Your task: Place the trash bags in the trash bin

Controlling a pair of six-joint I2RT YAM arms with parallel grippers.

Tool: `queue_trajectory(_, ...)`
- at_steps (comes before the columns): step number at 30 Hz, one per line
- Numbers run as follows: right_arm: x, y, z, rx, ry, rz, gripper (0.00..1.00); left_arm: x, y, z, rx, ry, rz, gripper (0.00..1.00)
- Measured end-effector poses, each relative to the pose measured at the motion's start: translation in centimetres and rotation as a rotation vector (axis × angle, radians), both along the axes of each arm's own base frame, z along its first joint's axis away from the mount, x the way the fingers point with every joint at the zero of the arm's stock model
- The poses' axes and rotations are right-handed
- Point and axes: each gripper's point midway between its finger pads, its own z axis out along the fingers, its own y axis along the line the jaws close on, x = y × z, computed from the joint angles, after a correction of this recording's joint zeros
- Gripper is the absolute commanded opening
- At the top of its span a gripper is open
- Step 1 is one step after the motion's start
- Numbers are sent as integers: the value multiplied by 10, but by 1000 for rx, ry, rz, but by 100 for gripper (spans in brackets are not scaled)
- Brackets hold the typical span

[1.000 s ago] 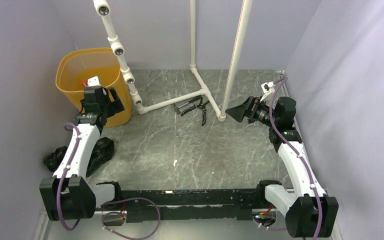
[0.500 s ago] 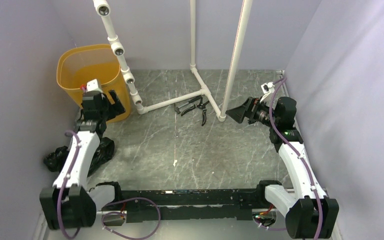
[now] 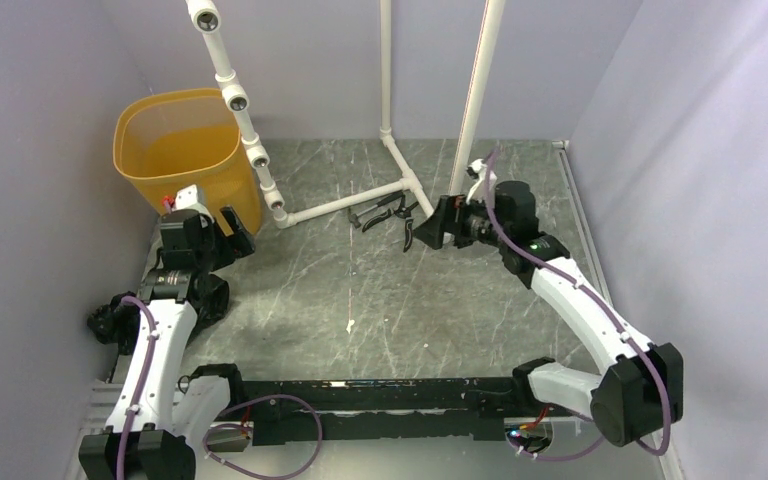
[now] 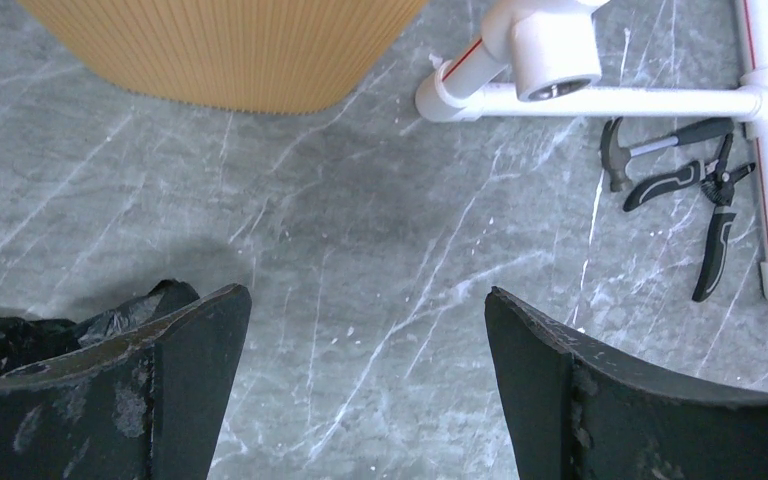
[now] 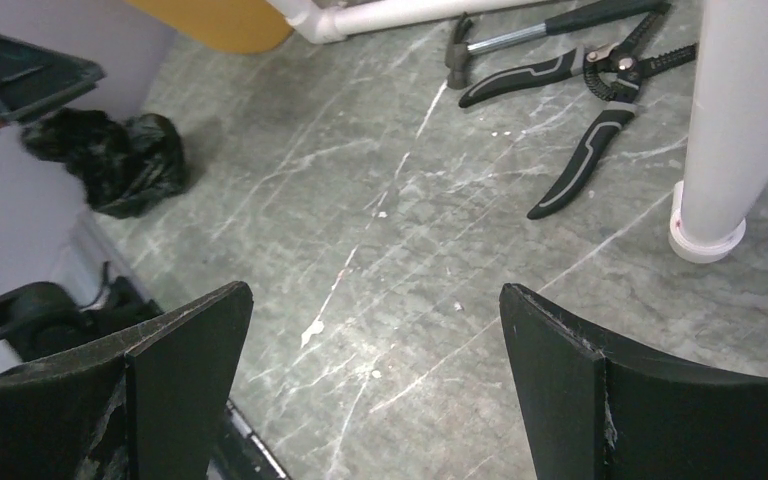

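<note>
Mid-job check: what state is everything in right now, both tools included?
Trash bin: upright, no bag inside.
Trash bag: crumpled in a heap, outside the trash bin, not held.
Left tool: open, holding nothing.
Right tool: open, holding nothing.
Pliers: lying flat, handles spread.
Hammer: lying flat beside the pliers.

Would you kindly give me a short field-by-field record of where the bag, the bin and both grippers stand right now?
trash bag: crumpled on the floor, left side, outside the bin
trash bin: upright, far left corner, no bag seen inside
left gripper: open, empty, over the floor beside the bag
right gripper: open, empty, over the floor near the pliers and hammer
</note>
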Motion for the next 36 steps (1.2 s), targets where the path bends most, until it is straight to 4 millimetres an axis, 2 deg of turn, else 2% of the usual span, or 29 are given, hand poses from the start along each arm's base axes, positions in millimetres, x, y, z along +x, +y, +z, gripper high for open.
queue_trajectory(4, 7, 16, -9, -111, -18, -44, 100, -9, 1, -9, -16, 52, 29, 93)
queue_trajectory(10, 21, 21, -25, -217, -20, -110, 100, -42, 29, -34, -78, 186, 351, 93)
queue_trajectory(17, 24, 21, -41, -265, 7, -121, 100, -86, 60, -60, -56, 302, 686, 93)
queue_trajectory(21, 24, 22, -42, -264, 12, -113, 100, -94, 65, -77, -37, 365, 753, 93)
queue_trajectory(26, 26, 24, -41, -266, 14, -112, 100, -94, 65, -98, -34, 428, 780, 90)
queue_trajectory(28, 26, 23, -41, -268, 16, -113, 100, -92, 64, -104, -35, 439, 781, 85)
queue_trajectory(29, 26, 23, -41, -269, 16, -114, 100, -90, 65, -107, -38, 441, 783, 78)
queue_trajectory(33, 26, 22, -42, -274, 21, -116, 100, -87, 65, -127, -67, 472, 789, 42)
queue_trajectory(36, 26, 21, -43, -278, 20, -118, 100, -89, 62, -138, -94, 502, 782, 24)
